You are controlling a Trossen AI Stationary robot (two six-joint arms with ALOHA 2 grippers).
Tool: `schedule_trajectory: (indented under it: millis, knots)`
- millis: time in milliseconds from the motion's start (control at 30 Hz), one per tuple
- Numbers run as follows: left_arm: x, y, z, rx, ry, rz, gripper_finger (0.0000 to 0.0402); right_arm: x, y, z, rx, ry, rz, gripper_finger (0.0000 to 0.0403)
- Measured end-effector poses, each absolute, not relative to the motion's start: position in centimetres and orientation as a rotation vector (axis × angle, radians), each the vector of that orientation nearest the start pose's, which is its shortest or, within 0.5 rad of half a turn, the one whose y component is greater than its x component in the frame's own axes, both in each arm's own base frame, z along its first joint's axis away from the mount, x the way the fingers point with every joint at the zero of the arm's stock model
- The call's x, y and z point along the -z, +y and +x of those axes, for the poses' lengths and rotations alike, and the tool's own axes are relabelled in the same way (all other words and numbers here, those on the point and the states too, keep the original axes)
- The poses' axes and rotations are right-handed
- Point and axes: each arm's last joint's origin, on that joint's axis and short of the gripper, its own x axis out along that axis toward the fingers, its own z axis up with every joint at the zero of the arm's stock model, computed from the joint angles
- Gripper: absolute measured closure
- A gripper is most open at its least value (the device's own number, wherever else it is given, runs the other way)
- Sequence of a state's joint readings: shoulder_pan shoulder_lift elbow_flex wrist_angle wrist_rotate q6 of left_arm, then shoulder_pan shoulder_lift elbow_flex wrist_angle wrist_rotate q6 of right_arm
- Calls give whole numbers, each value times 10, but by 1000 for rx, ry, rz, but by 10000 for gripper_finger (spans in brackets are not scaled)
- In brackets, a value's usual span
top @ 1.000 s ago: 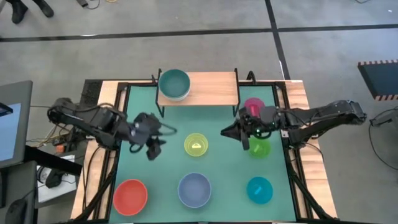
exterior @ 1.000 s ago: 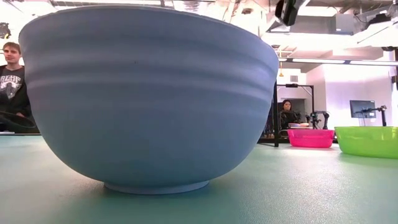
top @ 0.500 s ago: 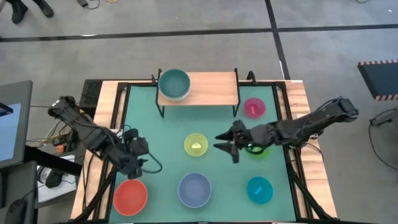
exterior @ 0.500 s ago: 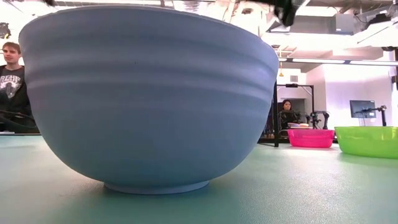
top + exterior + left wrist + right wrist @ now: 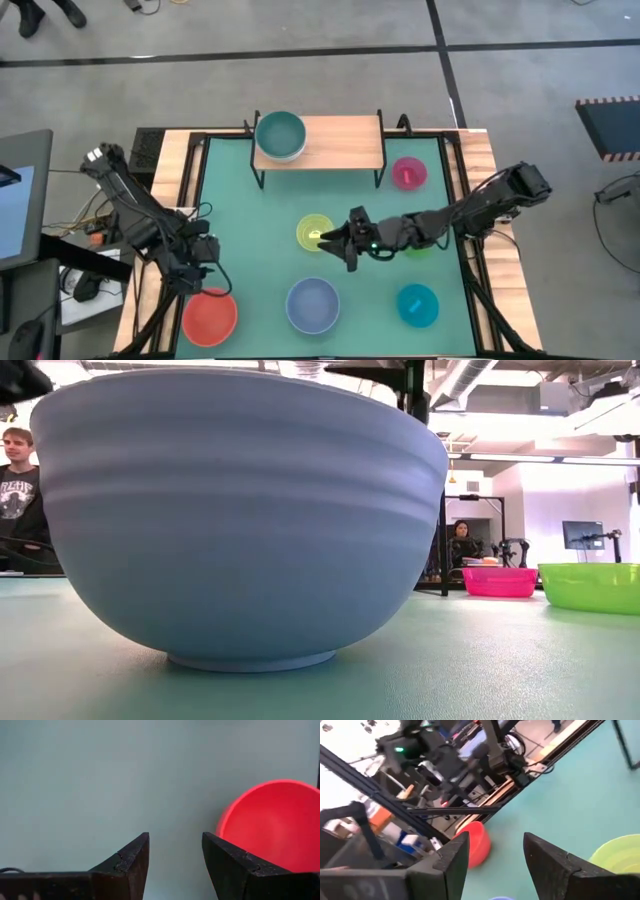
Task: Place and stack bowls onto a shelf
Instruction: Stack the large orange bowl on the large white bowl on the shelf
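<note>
A dark teal bowl (image 5: 280, 135) sits nested in a white one at the left end of the shelf (image 5: 335, 145). On the green table stand a pink bowl (image 5: 408, 173), a yellow bowl (image 5: 313, 232), a green bowl (image 5: 418, 243) partly under my right arm, a periwinkle bowl (image 5: 313, 305), a red bowl (image 5: 210, 315) and a cyan bowl (image 5: 417, 305). My left gripper (image 5: 203, 280) hangs open just beyond the red bowl (image 5: 275, 825), with nothing between its fingers. My right gripper (image 5: 336, 248) is open at the yellow bowl's near right side (image 5: 620, 855), holding nothing.
The periwinkle bowl (image 5: 240, 520) fills most of the low view, with the pink bowl (image 5: 498, 581) and green bowl (image 5: 592, 587) behind it to the right. People sit in the room beyond the table (image 5: 18, 490). Bare mat lies between the shelf and the yellow bowl.
My left gripper has swung from the table's middle toward the near left corner and now hangs by the red bowl. My right gripper has travelled from beside the pink and green bowls toward the table's left, reaching the yellow bowl. No bowl has moved.
</note>
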State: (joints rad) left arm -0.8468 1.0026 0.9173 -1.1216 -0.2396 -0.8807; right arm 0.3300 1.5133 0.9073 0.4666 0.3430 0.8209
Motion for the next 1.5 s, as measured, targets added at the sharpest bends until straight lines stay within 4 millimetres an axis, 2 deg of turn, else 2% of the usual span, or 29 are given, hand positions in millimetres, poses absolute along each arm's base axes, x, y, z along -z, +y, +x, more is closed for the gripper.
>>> schedule_trajectory:
  millis: [300, 600, 800, 967, 1233, 1367, 1500]
  knots:
    - [-241, -110, 103, 85, 1210, -208, 236, -262, 110, 315, 60, 140, 783, 230]
    - [-225, -123, 109, 290, 1187, -311, 236, -262, 114, 314, 50, 142, 782, 243]
    - [-211, -121, 108, 243, 1214, -334, 239, -262, 114, 314, 51, 142, 781, 243]
    - [-199, -121, 107, 222, 1217, -374, 265, -262, 114, 314, 50, 142, 782, 244]
    - [-200, -124, 109, 272, 1201, -420, 309, -262, 116, 313, 41, 145, 782, 244]
    - [-203, -126, 108, 309, 1247, -453, 305, -262, 116, 313, 43, 145, 804, 244]
    - [-208, -127, 108, 319, 1251, -448, 282, -262, 116, 313, 40, 146, 805, 244]
